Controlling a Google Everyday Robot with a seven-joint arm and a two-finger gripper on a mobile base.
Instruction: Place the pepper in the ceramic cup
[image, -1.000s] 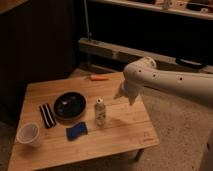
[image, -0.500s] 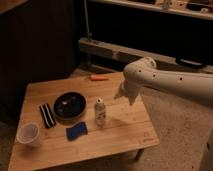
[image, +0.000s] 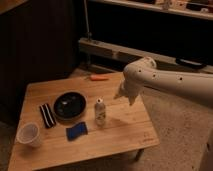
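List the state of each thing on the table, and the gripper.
pepper: lying at the table far edge, not held.
ceramic cup: upright, near left corner, no pepper inside.
black bowl: upright, looks empty.
can: standing upright beside the bowl.
blue object: lying flat.
black striped object: lying flat.
gripper: over the table's right side, apart from the pepper.

No text, brand, number or sign can be read on anything here. The slim silvery can (image: 100, 111) standing on the wooden table (image: 125, 132) bears a pattern, yet none of it can be made out as letters or digits. The gripper (image: 124, 95), at the end of the white arm (image: 170, 82) above the table's right part, shows no legible marking either.
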